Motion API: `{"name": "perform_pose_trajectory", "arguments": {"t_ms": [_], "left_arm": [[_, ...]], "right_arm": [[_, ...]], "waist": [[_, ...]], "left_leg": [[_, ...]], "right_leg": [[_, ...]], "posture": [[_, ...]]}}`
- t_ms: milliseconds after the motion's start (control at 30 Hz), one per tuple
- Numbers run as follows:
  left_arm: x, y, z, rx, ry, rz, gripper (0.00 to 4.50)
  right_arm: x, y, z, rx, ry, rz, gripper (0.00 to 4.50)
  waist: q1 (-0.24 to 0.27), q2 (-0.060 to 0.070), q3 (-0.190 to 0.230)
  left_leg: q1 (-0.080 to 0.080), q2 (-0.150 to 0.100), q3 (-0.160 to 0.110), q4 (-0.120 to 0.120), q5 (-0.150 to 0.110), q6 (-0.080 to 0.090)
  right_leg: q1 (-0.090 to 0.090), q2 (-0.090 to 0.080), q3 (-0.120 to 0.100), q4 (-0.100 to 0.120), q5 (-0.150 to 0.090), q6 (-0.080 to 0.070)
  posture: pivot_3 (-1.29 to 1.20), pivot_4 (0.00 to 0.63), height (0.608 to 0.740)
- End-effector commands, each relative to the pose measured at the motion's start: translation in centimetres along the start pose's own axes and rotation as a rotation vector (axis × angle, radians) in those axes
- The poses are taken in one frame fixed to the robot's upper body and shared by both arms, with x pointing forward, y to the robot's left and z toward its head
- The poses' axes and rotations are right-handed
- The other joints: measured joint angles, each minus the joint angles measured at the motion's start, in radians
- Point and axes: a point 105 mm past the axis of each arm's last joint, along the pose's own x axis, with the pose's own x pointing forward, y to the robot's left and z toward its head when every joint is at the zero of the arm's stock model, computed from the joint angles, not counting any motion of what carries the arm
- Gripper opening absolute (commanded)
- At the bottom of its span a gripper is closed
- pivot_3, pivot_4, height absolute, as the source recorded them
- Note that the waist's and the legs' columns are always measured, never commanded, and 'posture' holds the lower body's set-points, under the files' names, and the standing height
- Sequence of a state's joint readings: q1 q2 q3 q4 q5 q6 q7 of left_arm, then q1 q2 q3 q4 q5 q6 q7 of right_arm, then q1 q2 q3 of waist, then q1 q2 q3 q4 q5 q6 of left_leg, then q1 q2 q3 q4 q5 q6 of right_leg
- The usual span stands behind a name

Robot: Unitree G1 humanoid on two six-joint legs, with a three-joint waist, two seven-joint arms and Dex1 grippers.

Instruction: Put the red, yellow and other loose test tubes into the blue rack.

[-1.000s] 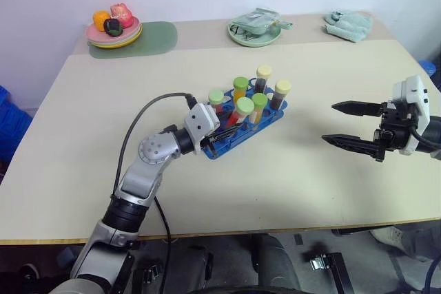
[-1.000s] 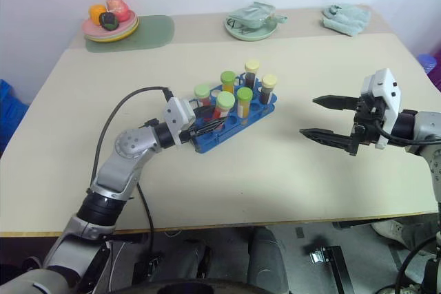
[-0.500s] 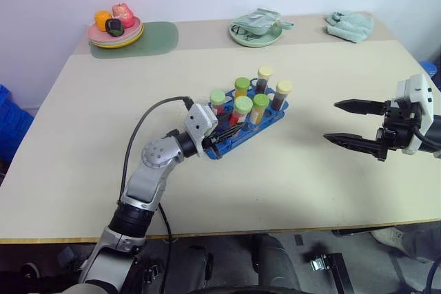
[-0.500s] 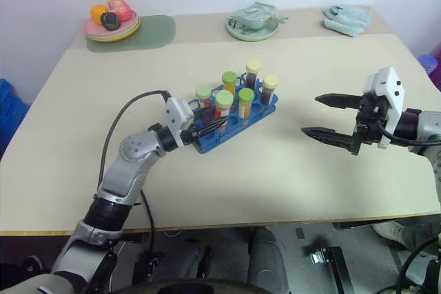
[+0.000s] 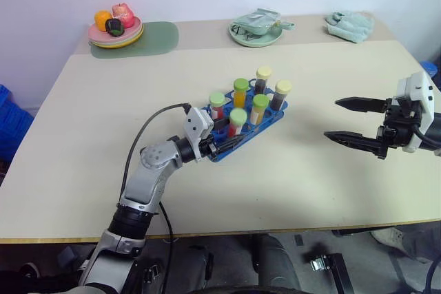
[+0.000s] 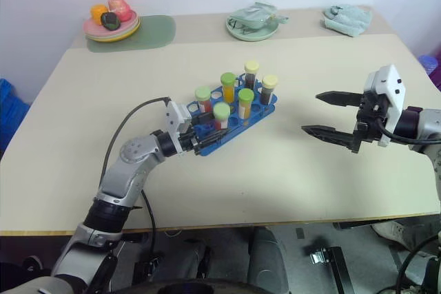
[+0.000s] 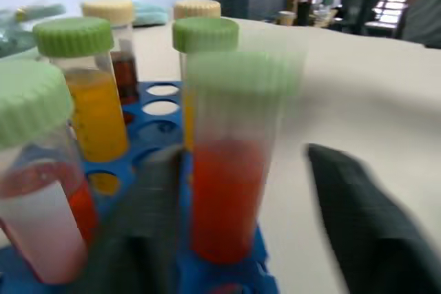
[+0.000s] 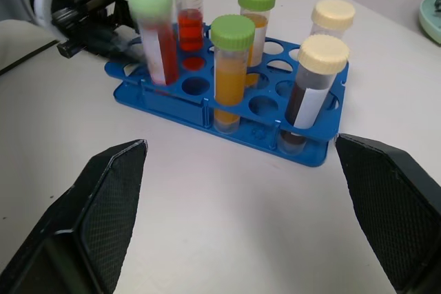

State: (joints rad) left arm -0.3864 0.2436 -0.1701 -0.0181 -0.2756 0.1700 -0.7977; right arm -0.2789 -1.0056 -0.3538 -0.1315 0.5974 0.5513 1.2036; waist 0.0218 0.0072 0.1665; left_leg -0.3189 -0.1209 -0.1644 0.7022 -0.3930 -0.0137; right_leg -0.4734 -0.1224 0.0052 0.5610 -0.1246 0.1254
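Between parted left fingers [image 7: 358, 218], racked red tube [image 7: 231, 163]

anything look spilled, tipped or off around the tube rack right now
Nothing stands out. The blue rack sits flat on the table with six capped tubes upright in it, and no liquid shows on the table. The red tube at the rack's near end stands between the left gripper's parted fingers. The right gripper hangs open, well apart.
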Motion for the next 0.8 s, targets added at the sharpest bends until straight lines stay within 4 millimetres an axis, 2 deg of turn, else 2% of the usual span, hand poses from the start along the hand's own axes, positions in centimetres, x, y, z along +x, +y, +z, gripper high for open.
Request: {"name": "perform_pose_trajectory", "arguments": {"t_ms": [33, 167, 433, 567, 700, 800], "left_arm": [[-0.8, 0.5, 2.4, 0.055, -0.063, -0.003, 4.47], [-2.2, 1.0, 3.2, 0.088, -0.046, 0.006, 4.47], [-6.4, 1.7, 5.5, 0.132, 0.009, -0.033, 4.47], [-8.2, 2.9, 6.6, 0.131, 0.035, -0.008, 4.47], [-11.0, 3.7, 7.5, 0.086, 0.091, -0.039, 4.47], [-12.2, 4.4, 8.4, 0.092, 0.101, -0.032, 4.47]], "right_arm": [[-0.2, -0.3, 0.9, -0.049, -0.008, -0.005, 4.5], [0.0, -0.5, 0.7, -0.051, -0.011, 0.002, 4.5], [1.0, -1.3, 0.2, -0.059, -0.025, 0.033, 4.5], [1.1, -1.2, -1.3, -0.048, 0.012, 0.079, 4.5], [1.5, -1.4, -1.2, -0.054, -0.013, 0.078, 4.5], [1.5, -1.6, -1.4, -0.062, -0.024, 0.08, 4.5]], "waist": [[0.0, 0.0, 0.0], [-0.003, 0.0, 0.0], [-0.008, 0.0, 0.0], [-0.007, 0.0, 0.0], [-0.011, 0.0, 0.0], [-0.011, 0.0, 0.0]], "left_leg": [[0.0, 0.0, 0.0, 0.0, 0.0, 0.0], [0.0, 0.0, 0.0, 0.0, 0.0, 0.0], [0.0, 0.002, 0.0, -0.001, 0.0, 0.0], [0.0, 0.001, 0.0, -0.001, 0.0, 0.0], [0.0, 0.002, 0.0, -0.002, 0.0, 0.0], [0.0, 0.003, 0.0, -0.002, 0.0, 0.0]], "right_leg": [[0.0, 0.0, 0.0, 0.0, 0.0, 0.0], [0.0, 0.0, 0.0, 0.0, 0.0, 0.0], [-0.001, 0.001, 0.0, 0.0, 0.0, 0.0], [-0.001, 0.001, 0.0, 0.0, 0.0, 0.0], [-0.001, 0.002, 0.0, 0.0, 0.0, 0.0], [-0.002, 0.002, 0.0, 0.0, 0.0, 0.0]], "posture": [[0.0, 0.15, 0.74], [0.0, 0.15, 0.74], [0.0, 0.15, 0.74], [0.0, 0.15, 0.74], [0.0, 0.15, 0.74], [0.0, 0.15, 0.74]]}}
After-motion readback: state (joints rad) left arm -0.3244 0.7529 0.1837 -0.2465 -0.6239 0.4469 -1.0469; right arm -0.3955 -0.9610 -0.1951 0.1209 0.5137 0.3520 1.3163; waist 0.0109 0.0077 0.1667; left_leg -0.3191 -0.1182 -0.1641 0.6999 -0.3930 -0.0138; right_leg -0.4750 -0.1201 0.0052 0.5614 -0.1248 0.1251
